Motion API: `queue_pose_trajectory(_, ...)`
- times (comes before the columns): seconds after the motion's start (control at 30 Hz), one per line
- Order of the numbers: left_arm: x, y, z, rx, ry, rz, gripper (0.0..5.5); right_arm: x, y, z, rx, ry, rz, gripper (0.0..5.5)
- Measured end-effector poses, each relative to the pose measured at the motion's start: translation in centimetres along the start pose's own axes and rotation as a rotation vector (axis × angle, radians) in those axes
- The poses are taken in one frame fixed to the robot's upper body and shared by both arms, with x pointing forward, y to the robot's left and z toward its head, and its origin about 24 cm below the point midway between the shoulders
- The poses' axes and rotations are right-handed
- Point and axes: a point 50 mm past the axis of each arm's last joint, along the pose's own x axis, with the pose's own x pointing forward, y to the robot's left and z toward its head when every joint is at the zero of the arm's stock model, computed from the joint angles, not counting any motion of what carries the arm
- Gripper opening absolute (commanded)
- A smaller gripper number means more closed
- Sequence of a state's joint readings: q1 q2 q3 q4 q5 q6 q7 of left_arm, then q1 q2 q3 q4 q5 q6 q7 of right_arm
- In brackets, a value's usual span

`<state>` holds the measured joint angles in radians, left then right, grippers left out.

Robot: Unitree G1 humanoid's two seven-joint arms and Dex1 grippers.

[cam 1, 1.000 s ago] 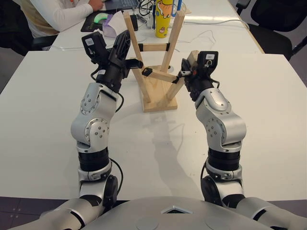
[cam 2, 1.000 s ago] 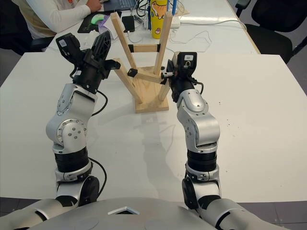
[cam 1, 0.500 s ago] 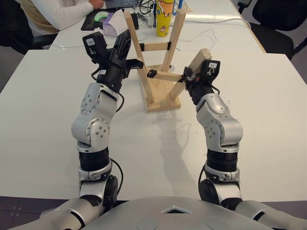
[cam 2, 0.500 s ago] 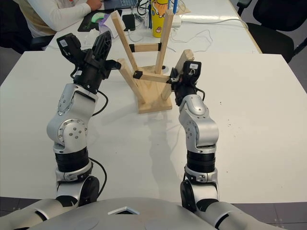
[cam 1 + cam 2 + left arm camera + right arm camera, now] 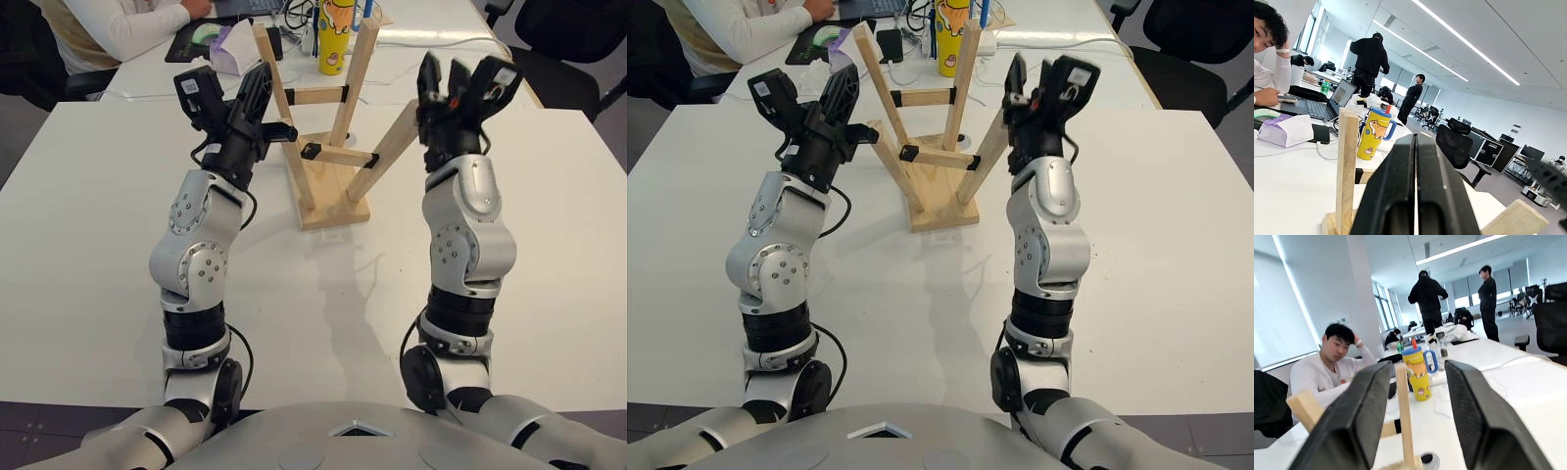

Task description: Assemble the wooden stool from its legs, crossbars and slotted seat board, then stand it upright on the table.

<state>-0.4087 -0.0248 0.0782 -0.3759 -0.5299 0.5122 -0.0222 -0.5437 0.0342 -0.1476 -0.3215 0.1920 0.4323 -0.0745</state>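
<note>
1. The left gripper [image 5: 260, 80] is up against the left-hand legs of the stool [image 5: 328, 147]. Its fingers [image 5: 1440, 196] are pressed together, with only a hairline seam between them. Its black body covers part of the near left leg [image 5: 297, 174], so I cannot tell whether it touches the wood.
2. The stool is upside down on the far middle of the desk [image 5: 118, 215], with the seat board [image 5: 331, 208] flat on the surface and the legs pointing up. The slots in the board cannot be made out.
3. The near right leg [image 5: 390, 149] leans out to the right, and its top end is partly lost against the right arm's black wrist. The right gripper [image 5: 457, 80] is held high above it, its fingers [image 5: 1484, 431] partly open.
4. The far crossbar [image 5: 318, 95] joins the two far legs. The near crossbar [image 5: 343, 155] runs lower, with black brackets at its ends.
5. On the next desk beyond the stool are a yellow cup [image 5: 333, 29], cut off at the top in the head views, a purple tissue pack [image 5: 227, 57], loose cables [image 5: 421, 70] and a person's white sleeve [image 5: 118, 29].
</note>
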Motion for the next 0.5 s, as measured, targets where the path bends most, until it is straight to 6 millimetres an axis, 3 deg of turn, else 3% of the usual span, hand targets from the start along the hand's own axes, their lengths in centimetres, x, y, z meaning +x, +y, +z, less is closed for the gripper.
queue_pose_trajectory(0.1,0.0,0.0,0.0,0.0,0.0,0.0,0.0,0.6,1.8,3.4,-0.058,-0.179,0.139,2.02)
queue_pose_trajectory(0.17,0.0,0.0,0.0,0.0,-0.001,0.0,0.0,0.0,3.9,3.9,-0.073,-0.214,0.277,1.73)
queue_pose_trajectory(0.27,0.0,-0.2,0.2,-0.001,-0.006,-0.008,0.0,-1.1,5.5,1.6,-0.084,-0.094,0.389,1.24)
queue_pose_trajectory(0.33,-0.2,-0.5,0.7,-0.001,-0.023,-0.028,0.0,-1.9,5.1,-1.2,-0.088,0.065,0.394,0.98)
queue_pose_trajectory(0.5,-0.5,-0.6,2.0,0.015,-0.037,-0.072,0.0,-3.1,4.3,-4.1,-0.082,0.253,0.384,0.13)
